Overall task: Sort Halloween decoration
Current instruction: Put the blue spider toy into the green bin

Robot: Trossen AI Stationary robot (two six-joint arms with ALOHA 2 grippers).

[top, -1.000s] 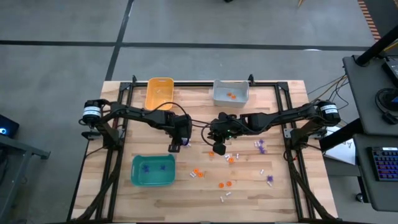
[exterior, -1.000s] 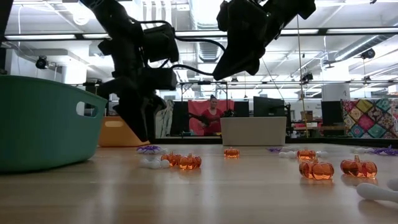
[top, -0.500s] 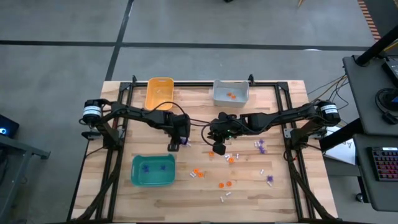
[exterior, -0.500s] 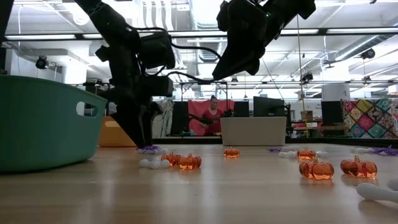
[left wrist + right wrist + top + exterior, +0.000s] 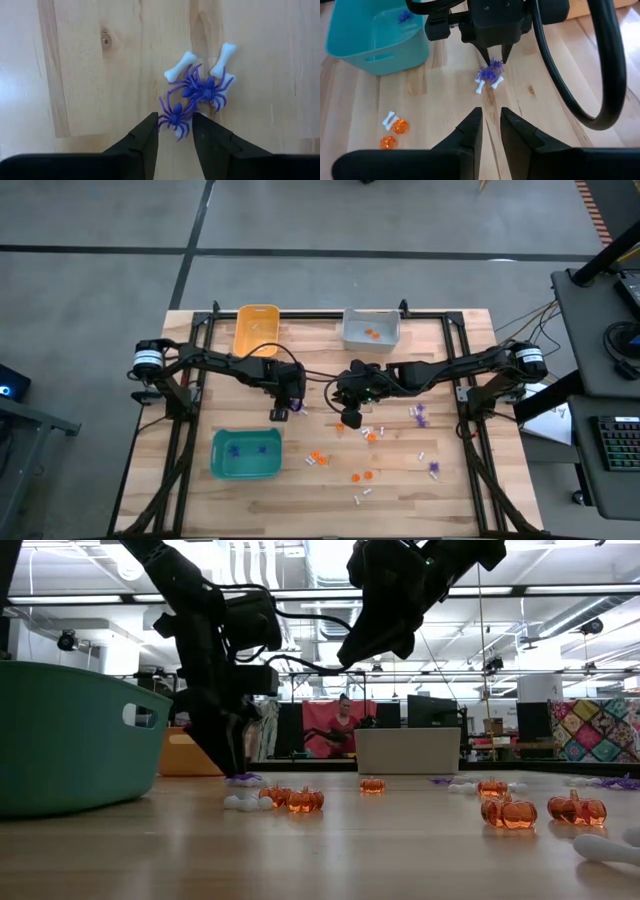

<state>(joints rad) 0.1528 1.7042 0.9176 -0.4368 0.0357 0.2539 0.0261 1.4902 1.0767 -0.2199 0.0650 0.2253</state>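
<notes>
- I see two purple spiders (image 5: 192,97) tangled beside two white bones (image 5: 201,61) at the centre of the left wrist view; in the high view the cluster lies left of table centre.
- My left gripper (image 5: 175,131) is down on the nearer spider, its fingers narrowed around it; I cannot tell whether they grip yet.
- More spiders lie in the teal bin (image 5: 246,455), lower left of the high view.
- Orange pumpkins (image 5: 292,798) and bones are scattered across the lower middle of the low view.
- My right gripper (image 5: 491,125) hangs above the table centre, fingers narrow, holding nothing.
- Grey bin (image 5: 371,328) and orange bin (image 5: 256,329) sit along the table's top edge.
</notes>
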